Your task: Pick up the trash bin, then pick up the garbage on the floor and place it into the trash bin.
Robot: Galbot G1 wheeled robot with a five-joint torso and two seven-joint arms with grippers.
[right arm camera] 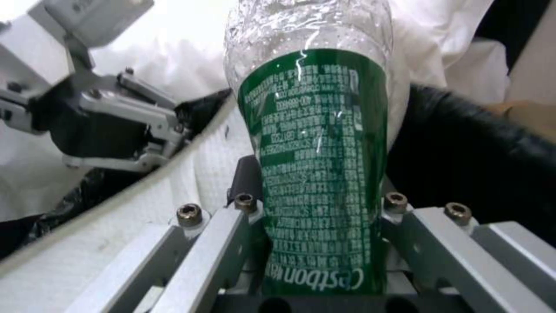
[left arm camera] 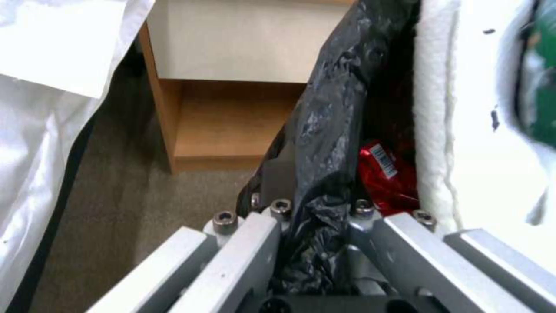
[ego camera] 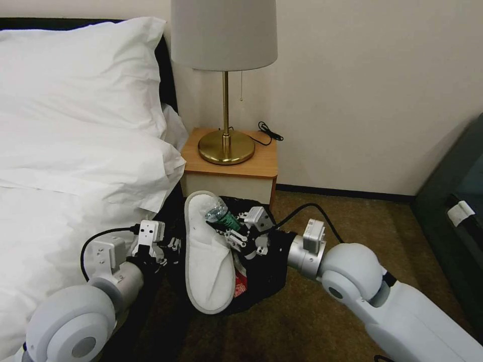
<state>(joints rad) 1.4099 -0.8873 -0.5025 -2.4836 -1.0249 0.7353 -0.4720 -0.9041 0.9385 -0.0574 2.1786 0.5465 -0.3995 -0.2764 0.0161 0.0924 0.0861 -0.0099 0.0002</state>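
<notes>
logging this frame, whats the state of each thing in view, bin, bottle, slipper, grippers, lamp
trash bin: off-floor status unclear, rim gripped, holding litter
left gripper: shut on the bin's bag-lined rim
right gripper: shut on the green bottle
green bottle: held over the bin, crushed
white slipper: sticking out of the bin
red wrapper: inside the bin
lamp: upright, unlit

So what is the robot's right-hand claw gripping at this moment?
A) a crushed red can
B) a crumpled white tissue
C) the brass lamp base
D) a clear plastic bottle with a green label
D: the right gripper is shut on the clear plastic bottle with a green label, holding it over the flat white slipper that sticks out of the black bag-lined trash bin.
</notes>
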